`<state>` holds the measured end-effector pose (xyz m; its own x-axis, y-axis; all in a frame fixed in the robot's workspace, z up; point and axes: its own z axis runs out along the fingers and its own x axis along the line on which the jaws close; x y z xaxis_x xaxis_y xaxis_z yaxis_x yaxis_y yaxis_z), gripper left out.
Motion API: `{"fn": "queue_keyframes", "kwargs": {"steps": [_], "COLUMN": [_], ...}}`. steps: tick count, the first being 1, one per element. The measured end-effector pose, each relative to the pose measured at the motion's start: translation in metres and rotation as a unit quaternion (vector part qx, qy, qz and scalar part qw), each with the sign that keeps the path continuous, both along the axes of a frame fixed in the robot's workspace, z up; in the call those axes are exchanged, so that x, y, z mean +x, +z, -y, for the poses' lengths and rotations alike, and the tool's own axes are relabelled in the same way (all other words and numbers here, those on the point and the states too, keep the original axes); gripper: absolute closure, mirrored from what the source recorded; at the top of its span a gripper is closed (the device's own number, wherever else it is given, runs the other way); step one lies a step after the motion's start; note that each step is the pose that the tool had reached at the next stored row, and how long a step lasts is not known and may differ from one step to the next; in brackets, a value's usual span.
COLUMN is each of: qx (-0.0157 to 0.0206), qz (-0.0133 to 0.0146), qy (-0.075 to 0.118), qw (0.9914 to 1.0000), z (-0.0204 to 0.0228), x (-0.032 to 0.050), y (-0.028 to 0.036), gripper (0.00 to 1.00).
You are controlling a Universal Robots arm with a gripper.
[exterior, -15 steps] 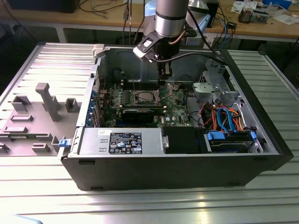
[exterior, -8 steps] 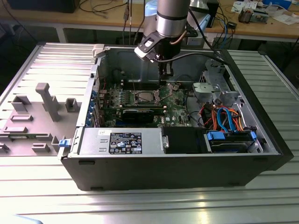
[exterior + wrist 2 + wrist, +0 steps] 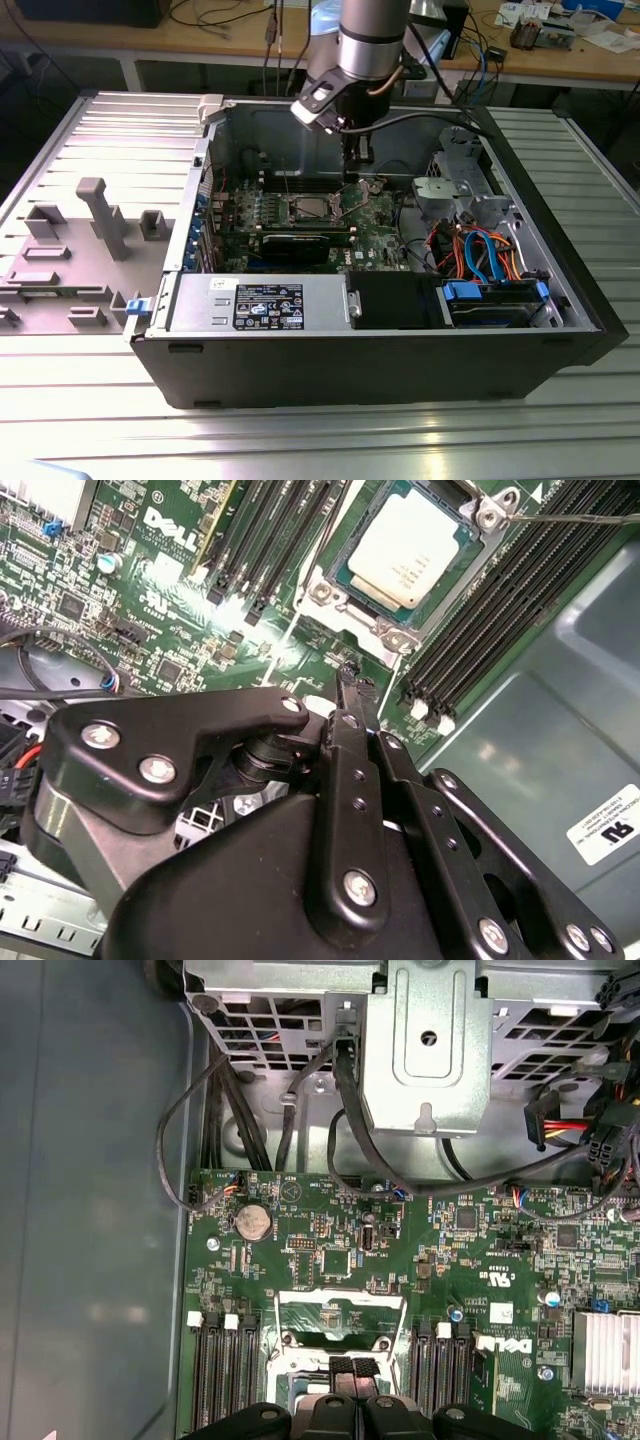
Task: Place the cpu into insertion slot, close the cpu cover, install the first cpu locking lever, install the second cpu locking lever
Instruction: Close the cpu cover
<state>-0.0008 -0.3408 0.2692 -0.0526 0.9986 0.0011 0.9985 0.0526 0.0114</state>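
Observation:
The cpu (image 3: 415, 545), a silver-grey square, lies in the insertion slot (image 3: 325, 590) on the green motherboard; it also shows as a small grey square (image 3: 305, 208) in the exterior view. The cpu cover (image 3: 340, 1302) stands raised as a thin metal frame beside the socket, on the exterior view's right of it (image 3: 352, 196). My gripper (image 3: 352, 1365) hangs straight down over that raised frame. Its black fingers (image 3: 347, 695) are pressed together, their tips at the cover's edge. The plate is not pinched between them. A thin locking lever (image 3: 580, 520) sticks out past the socket.
Black memory slots (image 3: 480, 630) flank the socket on both sides. A metal drive cage (image 3: 430, 1050) and black cables (image 3: 350, 1130) crowd the board's right side. The case walls (image 3: 215, 140) enclose the work area. A power supply (image 3: 260, 300) lies along the front.

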Motion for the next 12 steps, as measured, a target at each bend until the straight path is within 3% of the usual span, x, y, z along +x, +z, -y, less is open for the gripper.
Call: {"fn": "queue_keyframes", "kwargs": {"steps": [12], "qx": [0.0000], "qz": [0.0000], "qy": [0.000], "qw": [1.00000], "z": [0.0000], "x": [0.0061], "y": [0.0000], "gripper": [0.89]}}
